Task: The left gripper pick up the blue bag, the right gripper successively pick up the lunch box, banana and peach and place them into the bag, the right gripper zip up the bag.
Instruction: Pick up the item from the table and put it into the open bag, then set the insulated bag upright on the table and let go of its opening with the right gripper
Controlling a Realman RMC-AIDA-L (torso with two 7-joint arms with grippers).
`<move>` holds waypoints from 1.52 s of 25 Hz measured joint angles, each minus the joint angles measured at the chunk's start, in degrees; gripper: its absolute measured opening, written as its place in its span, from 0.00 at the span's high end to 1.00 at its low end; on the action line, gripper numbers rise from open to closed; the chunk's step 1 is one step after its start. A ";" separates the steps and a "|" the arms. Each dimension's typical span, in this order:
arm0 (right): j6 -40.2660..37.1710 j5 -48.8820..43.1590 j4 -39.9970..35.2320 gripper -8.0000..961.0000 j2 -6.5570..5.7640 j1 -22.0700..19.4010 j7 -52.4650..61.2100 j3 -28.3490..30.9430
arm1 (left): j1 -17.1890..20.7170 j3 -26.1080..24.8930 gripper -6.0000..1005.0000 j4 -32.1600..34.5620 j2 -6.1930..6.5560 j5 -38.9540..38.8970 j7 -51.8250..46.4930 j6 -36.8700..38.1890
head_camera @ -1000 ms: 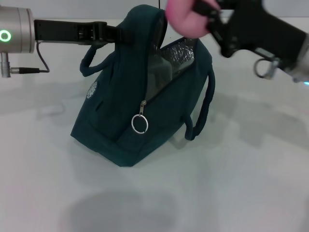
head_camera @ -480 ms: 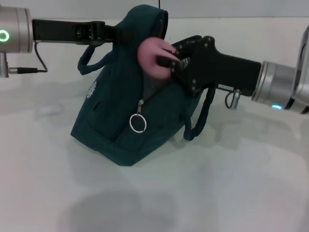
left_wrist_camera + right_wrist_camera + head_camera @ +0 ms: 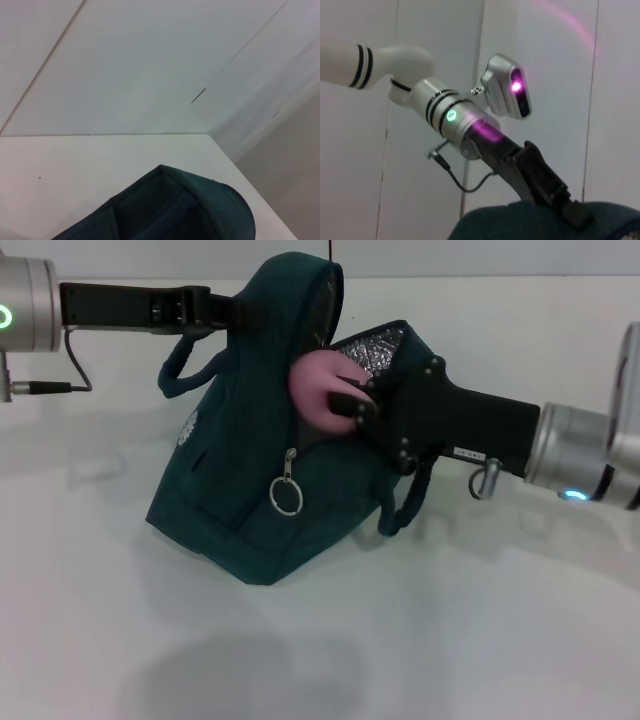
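On the white desk the blue bag sits slightly toward ten o'clock from the middle of the head view, its base on the surface and its top pulled up into a peak. The left gripper reaches in from nine o'clock and its fingers are pinched on the bag's raised top edge at about eleven o'clock of the bag, holding the mouth open so that the silver lining shows at about one o'clock. One carry handle loops beneath the left arm; the other handle hangs down the bag's side at four o'clock. A metal ring zipper pull dangles at the bag's front, near its middle.

The right gripper comes in from three o'clock, its black fingers closed around the pink peach, which is at the bag's open mouth, partly below the rim. The lunch box and banana are hidden from sight.

The right wrist view shows the left arm's gripper clamped on the bag's dark fabric. The left wrist view shows only the bag's peak against the desk.
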 joint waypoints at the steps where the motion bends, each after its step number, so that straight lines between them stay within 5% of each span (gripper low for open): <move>1: -0.22 0.10 -0.55 0.81 -0.01 -0.50 0.00 0.01 | 0.02 -0.01 0.95 0.00 0.00 0.00 0.00 0.00; 11: -1.02 1.81 -2.94 0.69 -0.15 -3.71 1.81 0.82 | 0.27 -0.09 0.95 0.00 0.02 0.00 0.00 -0.01; 17: -10.33 4.36 -1.89 0.56 -0.05 -7.82 -4.33 5.68 | 0.53 -0.08 0.95 0.00 -0.02 -0.02 0.57 -0.01; 23: -17.02 13.05 4.52 0.27 -0.02 -11.67 -11.04 6.64 | 0.70 -0.08 0.95 0.00 -0.09 -0.08 0.78 0.00; 25: -16.73 14.32 7.07 0.18 -0.03 -12.05 -11.49 6.67 | 0.70 -0.08 0.95 -0.09 -0.07 -0.09 0.79 -0.01; 33: -9.46 15.68 11.38 0.18 0.04 -11.62 -9.39 3.12 | 0.69 -0.53 0.95 -0.60 0.04 -0.10 0.79 -0.68; 38: 2.18 15.72 9.32 0.19 0.04 -6.99 -5.20 -2.21 | 0.73 -0.88 0.95 -0.62 0.12 -0.10 0.91 -0.75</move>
